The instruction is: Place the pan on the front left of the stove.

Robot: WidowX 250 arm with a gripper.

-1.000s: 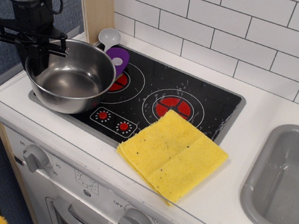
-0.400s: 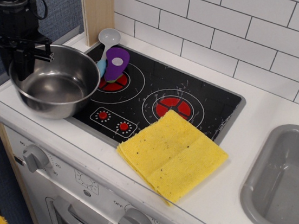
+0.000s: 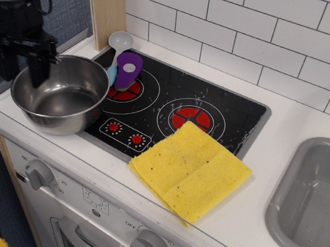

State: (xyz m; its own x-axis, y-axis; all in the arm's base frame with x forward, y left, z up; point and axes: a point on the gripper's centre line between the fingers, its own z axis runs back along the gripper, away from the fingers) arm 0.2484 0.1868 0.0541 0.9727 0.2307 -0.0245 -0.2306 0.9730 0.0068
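The pan (image 3: 59,100), a shiny steel bowl, sits at the stove's front left corner, partly over the grey rim and onto the white counter. The stove (image 3: 216,97) is a black glossy cooktop with two red burners and two small red knobs (image 3: 125,133). My gripper (image 3: 22,71) hangs over the pan's left rim. Its fingers are spread, one outside the rim and one inside the bowl, and neither seems to clamp the rim. The pan hides the stove's front left corner.
A purple spoon (image 3: 128,68) and a grey ladle (image 3: 120,39) lie on the left burner's back edge. A folded yellow cloth (image 3: 191,169) covers the stove's front right corner. A grey sink basin (image 3: 318,202) is at the right. A wooden post (image 3: 106,5) stands behind the pan.
The pan moved left and forward off the left burner and came down at the front left corner. The gripper fingers then spread apart from the rim.
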